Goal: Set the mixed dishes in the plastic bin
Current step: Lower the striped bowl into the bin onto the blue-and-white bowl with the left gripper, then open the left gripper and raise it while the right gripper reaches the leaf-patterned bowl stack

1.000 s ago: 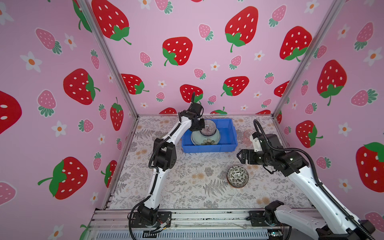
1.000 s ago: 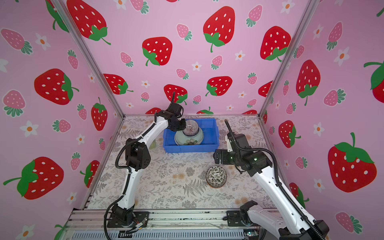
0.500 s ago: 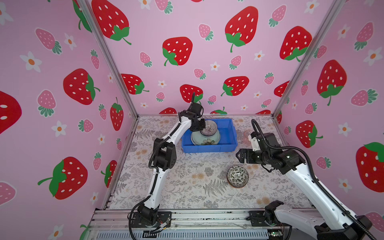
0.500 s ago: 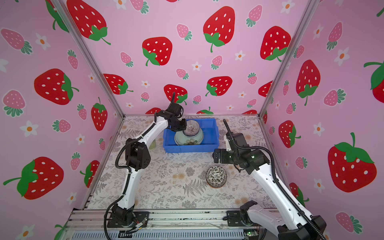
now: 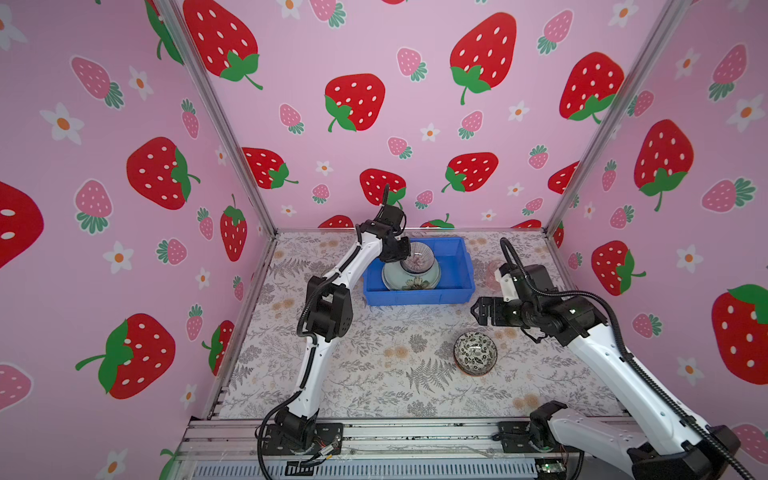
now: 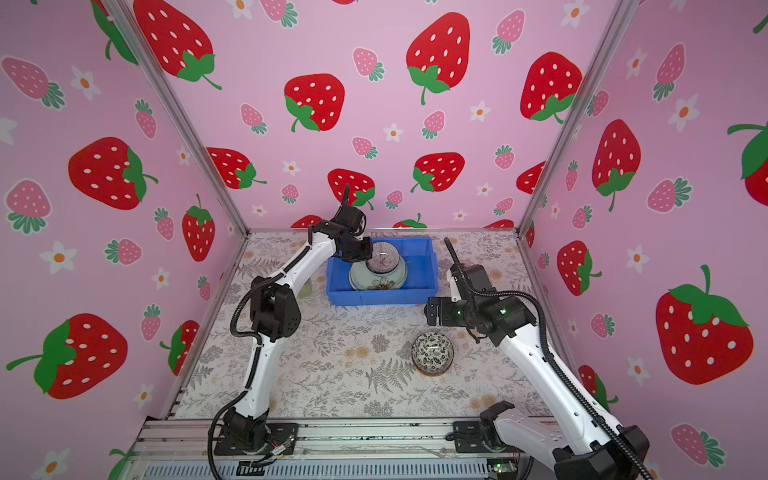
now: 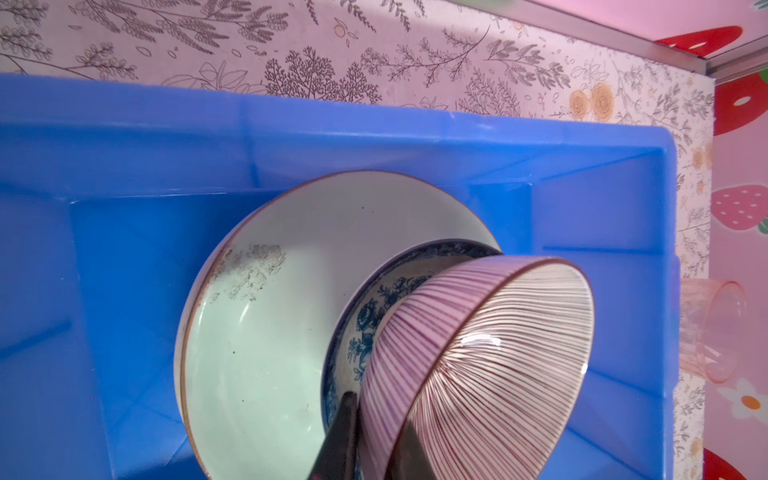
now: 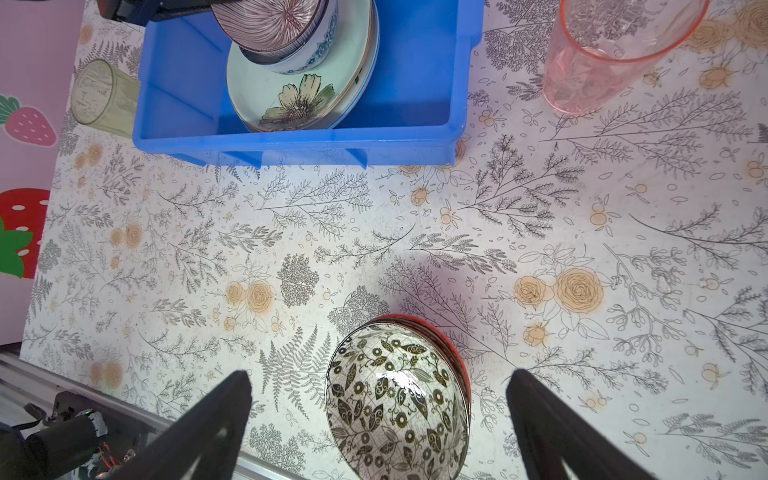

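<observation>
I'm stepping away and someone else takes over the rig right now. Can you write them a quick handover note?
Left hand: shut on the rim of the striped bowl, tilted over the blue-white bowl inside the blue bin.
Right hand: open, above the black-white bowl on the table, not touching.
Done: flower plate and blue-white bowl in the bin.
To do: release the striped bowl, then bin the black-white bowl, pink tumbler and green tumbler.

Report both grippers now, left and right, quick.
Left gripper: closed on the rim of the striped bowl, inside the blue bin.
Right gripper: open, holding nothing, near the black-white bowl.
</observation>
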{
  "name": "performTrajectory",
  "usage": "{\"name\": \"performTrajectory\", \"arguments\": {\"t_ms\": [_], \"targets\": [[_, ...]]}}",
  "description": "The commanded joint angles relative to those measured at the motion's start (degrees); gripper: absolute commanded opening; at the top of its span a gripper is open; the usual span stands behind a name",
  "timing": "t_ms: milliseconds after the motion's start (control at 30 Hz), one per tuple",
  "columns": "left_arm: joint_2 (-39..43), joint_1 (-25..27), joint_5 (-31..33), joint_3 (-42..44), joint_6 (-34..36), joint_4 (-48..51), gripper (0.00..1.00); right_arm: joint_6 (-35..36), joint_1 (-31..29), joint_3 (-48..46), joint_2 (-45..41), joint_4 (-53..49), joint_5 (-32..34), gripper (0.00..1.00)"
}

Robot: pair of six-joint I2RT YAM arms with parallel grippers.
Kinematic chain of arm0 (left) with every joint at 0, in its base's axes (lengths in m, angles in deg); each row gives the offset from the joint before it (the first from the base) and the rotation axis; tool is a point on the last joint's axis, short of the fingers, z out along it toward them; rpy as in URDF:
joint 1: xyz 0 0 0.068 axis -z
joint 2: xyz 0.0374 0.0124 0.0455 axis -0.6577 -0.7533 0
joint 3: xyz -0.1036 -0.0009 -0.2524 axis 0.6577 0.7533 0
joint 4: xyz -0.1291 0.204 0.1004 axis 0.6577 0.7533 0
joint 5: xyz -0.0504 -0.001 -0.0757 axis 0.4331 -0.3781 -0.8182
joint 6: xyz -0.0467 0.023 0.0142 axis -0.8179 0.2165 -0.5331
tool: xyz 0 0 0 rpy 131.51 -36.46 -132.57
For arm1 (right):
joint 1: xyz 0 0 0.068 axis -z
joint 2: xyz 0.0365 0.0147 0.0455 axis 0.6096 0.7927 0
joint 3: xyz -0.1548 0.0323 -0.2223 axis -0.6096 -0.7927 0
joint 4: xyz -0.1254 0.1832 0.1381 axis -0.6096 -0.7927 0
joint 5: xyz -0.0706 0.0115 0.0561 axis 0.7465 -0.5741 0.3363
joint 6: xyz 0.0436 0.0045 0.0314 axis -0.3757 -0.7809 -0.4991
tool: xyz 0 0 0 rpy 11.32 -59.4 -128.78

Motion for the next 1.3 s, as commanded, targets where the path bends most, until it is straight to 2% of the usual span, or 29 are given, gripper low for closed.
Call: {"name": "performTrajectory", "arguments": {"t_ms": [0, 233, 367, 467, 733, 800, 933, 1067, 1267], "targets": [[-1.0, 0.0, -2.1, -1.8, 0.0, -1.1, 0.19, 0.6, 0.2, 0.2, 0.1, 0.5, 0.0, 0.99], [-0.5, 0.0, -2.3, -0.9, 0.1, -1.6, 0.24, 0.6, 0.2, -0.1, -0.1, 0.3, -0.5, 0.99], [0.1, 0.0, -2.5, -0.2, 0.1, -1.7, 0.32, 0.5, 0.3, -0.1, -0.1, 0.3, -0.4, 0.99], [1.1, 0.0, -2.7, 0.5, 0.3, -1.9, 0.43, 0.3, 0.3, -0.1, -0.1, 0.1, -0.1, 0.99], [4.8, 0.0, -2.0, 2.9, 1.8, -0.5, 0.85, 0.5, 0.3, 0.8, -0.4, -0.1, 0.1, 0.99], [5.9, 0.0, -1.4, 2.9, 2.3, 0.6, 0.91, 0.6, 0.2, 0.8, 0.0, -0.4, -0.1, 0.99], [9.6, 0.0, 0.3, 3.9, 3.3, 2.5, 0.96, -0.2, 0.3, 0.7, -0.1, -1.1, 1.3, 0.99], [15.0, 0.0, 2.6, 6.8, 4.8, 4.3, 0.97, -0.2, 0.3, 0.1, -0.2, -1.9, 2.8, 0.99], [30.3, 0.0, 5.3, 25.8, 5.5, 0.9, 0.97, 0.5, 0.3, -0.6, 0.7, -5.7, 4.1, 0.99]]}}
